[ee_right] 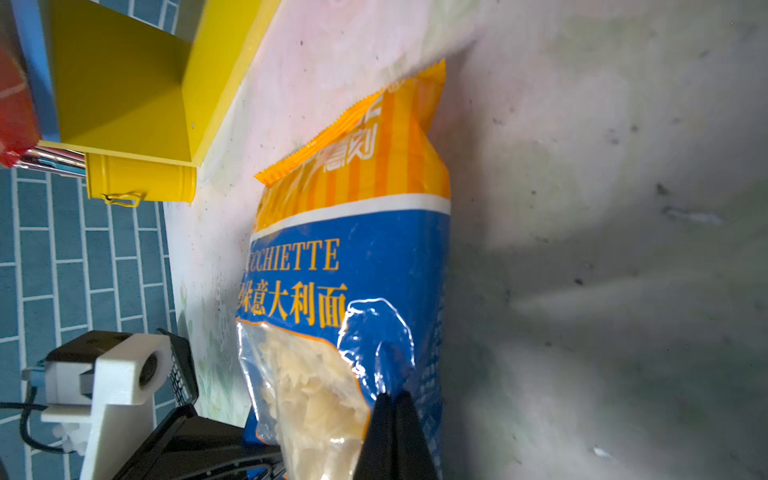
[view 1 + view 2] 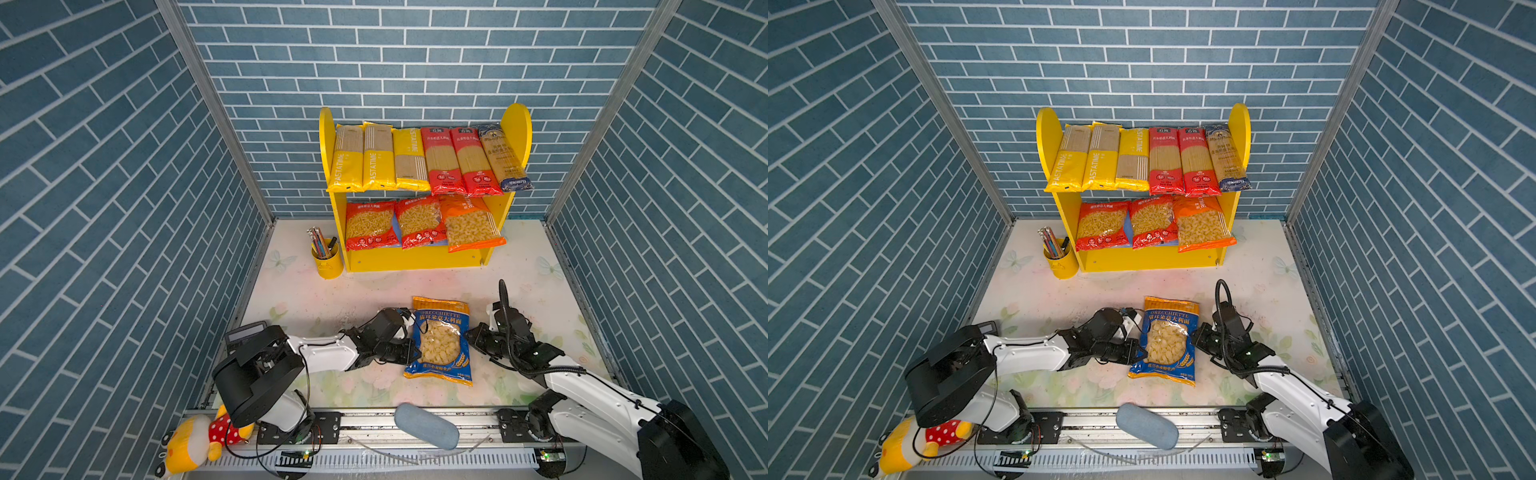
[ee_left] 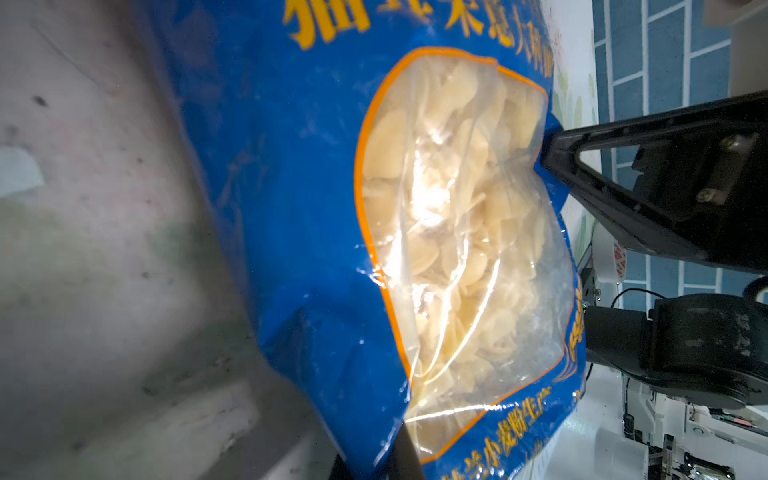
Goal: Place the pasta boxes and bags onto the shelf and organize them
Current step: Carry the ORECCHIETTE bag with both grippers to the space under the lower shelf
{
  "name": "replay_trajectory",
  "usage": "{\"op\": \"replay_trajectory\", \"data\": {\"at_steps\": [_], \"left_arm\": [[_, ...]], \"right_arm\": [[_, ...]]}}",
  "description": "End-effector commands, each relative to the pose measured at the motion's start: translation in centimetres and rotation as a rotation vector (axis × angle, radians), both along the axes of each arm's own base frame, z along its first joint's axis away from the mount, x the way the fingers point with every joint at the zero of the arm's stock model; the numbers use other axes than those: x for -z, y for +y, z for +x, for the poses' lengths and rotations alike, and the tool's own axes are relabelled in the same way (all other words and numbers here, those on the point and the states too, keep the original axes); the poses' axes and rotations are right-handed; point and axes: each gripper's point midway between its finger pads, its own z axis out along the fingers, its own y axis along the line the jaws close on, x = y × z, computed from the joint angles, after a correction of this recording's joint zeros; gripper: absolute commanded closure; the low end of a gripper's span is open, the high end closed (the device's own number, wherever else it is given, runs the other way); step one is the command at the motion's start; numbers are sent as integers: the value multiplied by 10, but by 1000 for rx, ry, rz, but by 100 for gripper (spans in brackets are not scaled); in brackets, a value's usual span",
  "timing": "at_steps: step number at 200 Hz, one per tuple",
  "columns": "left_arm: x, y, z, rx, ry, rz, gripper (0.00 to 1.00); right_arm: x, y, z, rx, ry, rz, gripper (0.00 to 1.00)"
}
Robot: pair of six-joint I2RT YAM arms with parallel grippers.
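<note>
I see the blue orecchiette bag [image 2: 440,340] lying flat and label-up on the counter [image 2: 365,291], at lower centre in both top views. Its long axis runs from the near edge up the frame, and its orange-striped end points at the shelf [image 2: 415,259]. My left claw [image 2: 417,353] is clenched on the bag's left edge and my right claw [image 2: 468,334] is clenched on its right edge. The right wrist view shows that claw's fingers [image 1: 395,419] pressed together on the plastic. The shelf stands against the back wall at upper centre. Its upper board carries three yellow packs [image 2: 378,158], two red packs [image 2: 440,162] and a dark-blue pack [image 2: 503,158], side by side, long axes front to back, overhanging the front edge. The lower board holds two red bags [image 2: 370,224] and an orange bag [image 2: 469,224]. A yellow pencil cup [image 2: 329,264] full of pencils [image 2: 320,241] stands just beside the shelf's left panel.
</note>
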Motion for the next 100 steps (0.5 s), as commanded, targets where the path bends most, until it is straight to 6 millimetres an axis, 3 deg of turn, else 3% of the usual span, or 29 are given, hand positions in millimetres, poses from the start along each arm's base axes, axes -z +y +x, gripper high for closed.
{"op": "replay_trajectory", "data": {"at_steps": [1,50,73,77,100], "left_arm": [[-26,-3,26,-23,-110,-25,99],[-51,13,58,-24,-268,55,100],[-50,33,85,-103,-297,83,100],[-58,32,93,-112,-320,72,100],[-66,35,115,-132,-396,104,100]], "right_arm": [[-33,13,31,9,-180,51,100],[-70,45,70,-28,-312,128,100],[-91,55,93,-18,-402,144,100],[-93,57,97,-18,-414,148,100],[-104,68,119,-10,-469,175,100]]}}
